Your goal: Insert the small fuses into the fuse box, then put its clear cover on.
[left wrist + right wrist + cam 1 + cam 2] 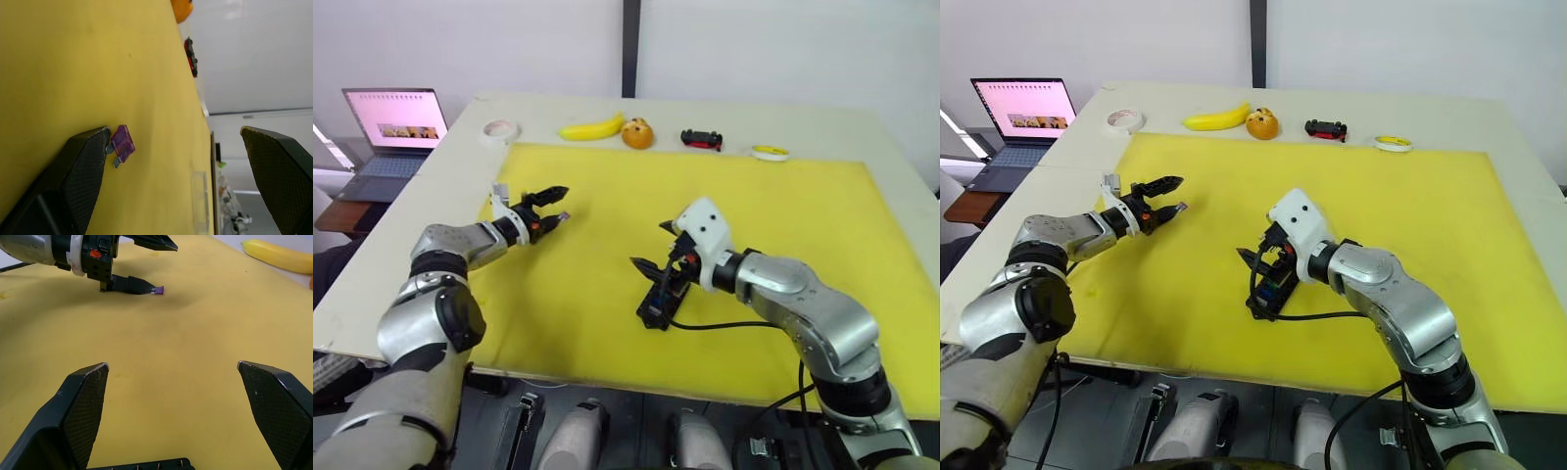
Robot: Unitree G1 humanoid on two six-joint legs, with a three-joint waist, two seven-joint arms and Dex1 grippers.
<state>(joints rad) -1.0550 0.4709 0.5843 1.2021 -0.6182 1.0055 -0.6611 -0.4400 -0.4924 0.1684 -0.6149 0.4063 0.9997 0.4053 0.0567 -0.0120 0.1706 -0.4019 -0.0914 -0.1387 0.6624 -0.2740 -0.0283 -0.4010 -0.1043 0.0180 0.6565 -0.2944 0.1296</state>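
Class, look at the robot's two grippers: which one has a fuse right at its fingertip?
The left gripper: a purple fuse lies on the yellow mat against one finger. The right gripper, open, hovers over the fuse box.

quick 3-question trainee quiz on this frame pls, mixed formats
1. True or false: the left gripper has its fingers shut on the purple fuse.
2. The fuse box sits: A) by the banana, B) under the right gripper on the yellow mat, C) on the laptop.
3. Fill in: the purple fuse lies against one ____ of the left gripper.

Key
1. False: the fingers stand wide apart, the fuse touching just one.
2. B.
3. Finger.
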